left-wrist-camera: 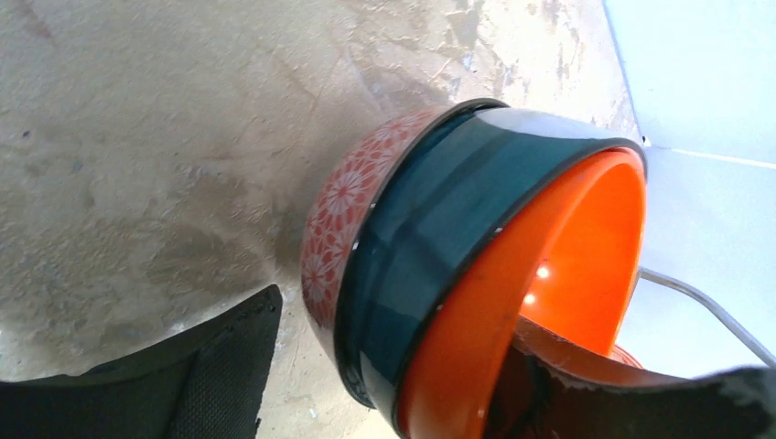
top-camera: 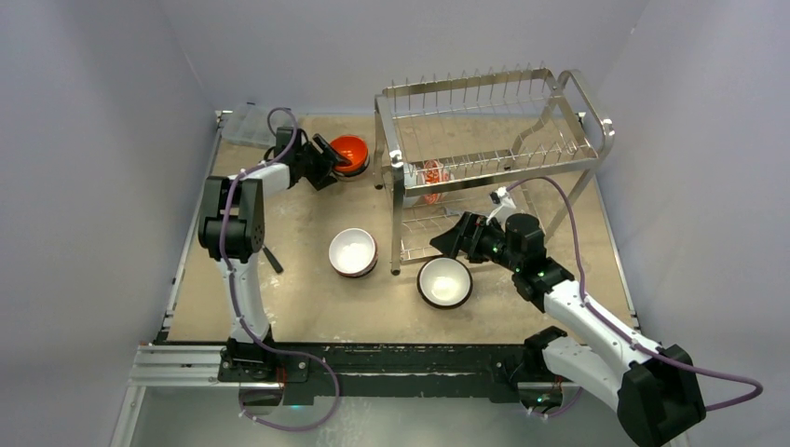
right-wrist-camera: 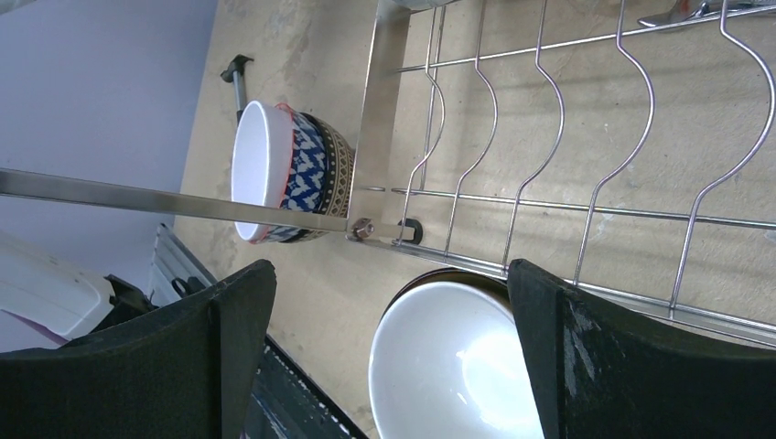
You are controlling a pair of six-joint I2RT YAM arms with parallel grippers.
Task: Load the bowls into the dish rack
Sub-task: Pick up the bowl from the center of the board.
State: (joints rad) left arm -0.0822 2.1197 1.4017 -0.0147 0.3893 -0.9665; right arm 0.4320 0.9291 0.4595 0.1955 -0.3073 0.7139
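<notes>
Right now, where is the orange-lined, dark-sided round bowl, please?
In the top view the orange bowl sits at the table's far left, nested in a red-and-white patterned bowl, between the left gripper and the wire rack.

Orange bowl (top-camera: pixel 350 149) in red-patterned bowl (left-wrist-camera: pixel 343 215), two white-inside bowls (top-camera: pixel 353 250) by dish rack (top-camera: pixel 397 200), perhaps another inside
</notes>
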